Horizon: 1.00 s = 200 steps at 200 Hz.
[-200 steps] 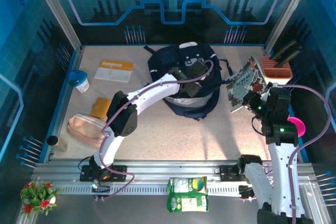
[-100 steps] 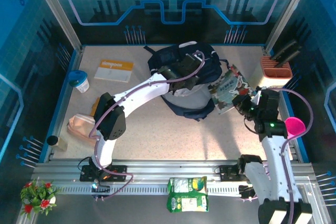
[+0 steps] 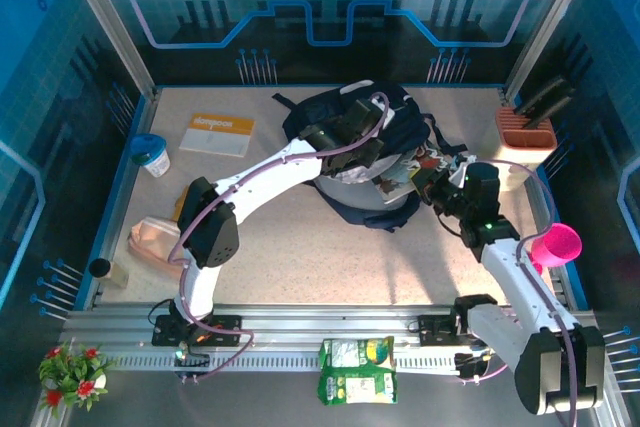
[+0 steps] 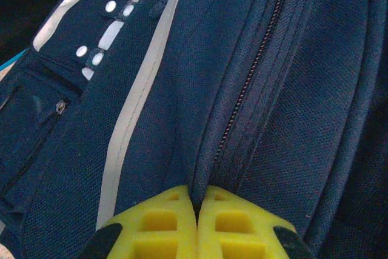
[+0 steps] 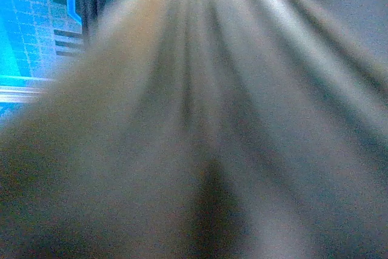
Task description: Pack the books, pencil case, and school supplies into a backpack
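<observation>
At the table's (image 3: 300, 237) twelve o'clock, backpack (image 3: 345, 112) — left gripper (image 4: 197, 210) pinched on fabric beside its zipper (image 4: 254, 71). The right gripper (image 3: 428, 185) clamps a book (image 3: 432, 161) at its three o'clock; best keep the opening taut, feed flat.

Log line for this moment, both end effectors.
left end effector: shut on backpack fabric | right end effector: shut on book at backpack's side
</observation>
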Tool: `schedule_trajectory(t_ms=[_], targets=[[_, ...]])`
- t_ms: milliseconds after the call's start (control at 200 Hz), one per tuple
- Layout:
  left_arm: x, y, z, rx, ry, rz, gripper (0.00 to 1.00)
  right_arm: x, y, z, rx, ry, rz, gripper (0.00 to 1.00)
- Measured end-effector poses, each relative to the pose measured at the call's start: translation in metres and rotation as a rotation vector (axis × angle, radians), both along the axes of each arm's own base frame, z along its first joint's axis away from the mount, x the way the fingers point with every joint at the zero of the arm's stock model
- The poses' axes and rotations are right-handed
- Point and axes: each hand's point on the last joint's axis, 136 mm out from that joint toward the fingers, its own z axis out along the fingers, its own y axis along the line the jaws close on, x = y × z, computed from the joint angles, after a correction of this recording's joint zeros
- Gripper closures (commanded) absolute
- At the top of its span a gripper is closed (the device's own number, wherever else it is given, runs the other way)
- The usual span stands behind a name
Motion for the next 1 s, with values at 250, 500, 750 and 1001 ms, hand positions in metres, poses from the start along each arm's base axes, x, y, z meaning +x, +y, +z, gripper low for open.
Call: schedule_trajectory(t_ms=[250, 500, 750, 1001], targets=[[0.002, 0.001, 0.007, -0.026, -0.002, 0.004, 1.0, 0.028, 0.013, -0.038, -0.017, 0.064, -0.014, 0.93], [0.015, 0.008, 0.02, -0.125, 0.036, 0.02, 1.0, 0.072, 0.02, -0.074, -0.02, 0.12, -0.042, 0.9], [0.023, 0.014, 0.03, -0.2, 0.065, 0.033, 1.0, 0.115, 0.045, -0.091, 0.009, 0.119, -0.037, 0.9], [0.026, 0.017, 0.032, -0.252, 0.099, 0.045, 1.0, 0.135, 0.065, -0.112, 0.039, 0.154, -0.035, 0.88]])
